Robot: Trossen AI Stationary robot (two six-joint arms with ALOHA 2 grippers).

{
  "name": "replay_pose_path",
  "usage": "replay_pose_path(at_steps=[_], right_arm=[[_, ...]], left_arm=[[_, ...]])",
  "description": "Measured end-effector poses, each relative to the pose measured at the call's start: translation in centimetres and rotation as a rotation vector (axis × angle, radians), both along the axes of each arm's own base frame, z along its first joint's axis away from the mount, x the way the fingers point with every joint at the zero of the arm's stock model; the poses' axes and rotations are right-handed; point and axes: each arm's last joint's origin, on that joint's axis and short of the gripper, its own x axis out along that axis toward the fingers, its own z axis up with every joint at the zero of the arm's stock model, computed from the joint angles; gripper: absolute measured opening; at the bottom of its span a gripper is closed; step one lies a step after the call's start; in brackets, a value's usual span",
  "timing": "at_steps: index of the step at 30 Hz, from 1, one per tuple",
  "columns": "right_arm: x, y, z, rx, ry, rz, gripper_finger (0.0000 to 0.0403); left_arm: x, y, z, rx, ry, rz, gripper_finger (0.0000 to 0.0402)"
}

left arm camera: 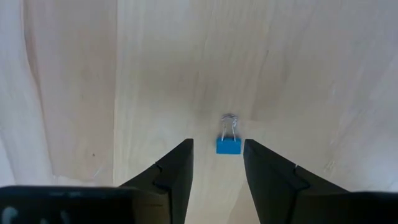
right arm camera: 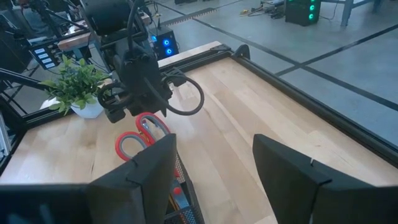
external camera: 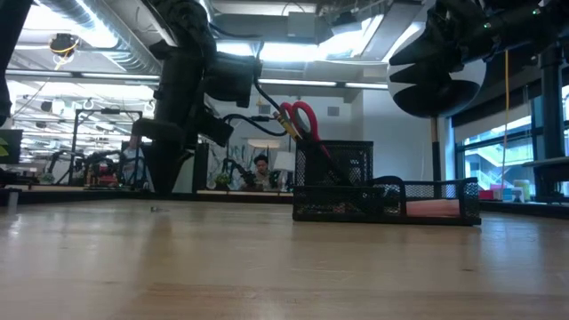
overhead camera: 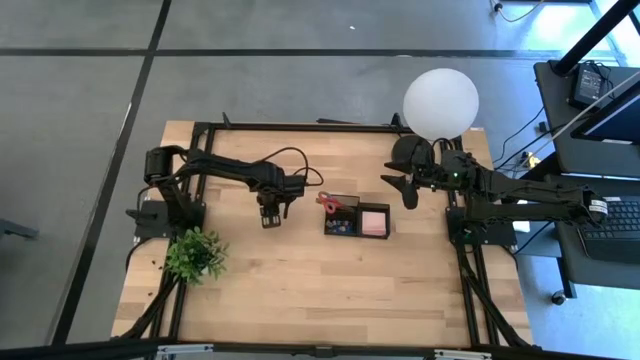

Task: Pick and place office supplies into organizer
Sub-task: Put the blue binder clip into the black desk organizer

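Note:
A small blue binder clip [left arm camera: 229, 144] with silver wire handles lies flat on the wooden table. My left gripper [left arm camera: 217, 157] points down over it, open, with a fingertip on either side and nothing touched. In the high view my left gripper [overhead camera: 270, 216] stands left of the black mesh organizer [overhead camera: 357, 232] and hides the clip. The organizer holds red-handled scissors [overhead camera: 330, 203], standing handles up, and a pink sticky-note pad [overhead camera: 375, 221]. My right gripper [overhead camera: 405, 190] hangs open above the table, right of the organizer, with nothing between its fingers [right arm camera: 280, 168].
A green potted plant [overhead camera: 195, 255] stands at the table's near left. A white globe lamp [overhead camera: 440, 103] stands at the far right, behind my right arm. Bare wood [overhead camera: 330, 290] lies between the organizer and the near edge. A person shows in the room beyond [external camera: 260, 166].

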Motion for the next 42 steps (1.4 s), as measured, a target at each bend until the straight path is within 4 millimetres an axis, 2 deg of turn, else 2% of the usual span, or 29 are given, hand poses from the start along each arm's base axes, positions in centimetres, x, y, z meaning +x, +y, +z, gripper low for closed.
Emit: replay_pose_path(at_steps=[26,34,42], right_arm=[[0.0,0.0,0.0,0.0,0.0,0.0,0.0217],[0.0,0.0,0.0,-0.004,0.001,0.0,0.0217],[0.0,0.0,0.0,-0.004,0.002,-0.001,0.0217]], left_arm=[[0.0,0.1,0.0,0.012,0.001,0.012,0.0137],[-0.8,-0.1,-1.1,0.007,0.026,0.018,0.0137],[-0.2,-0.1,-1.1,0.002,-0.034,0.015,0.0137]])
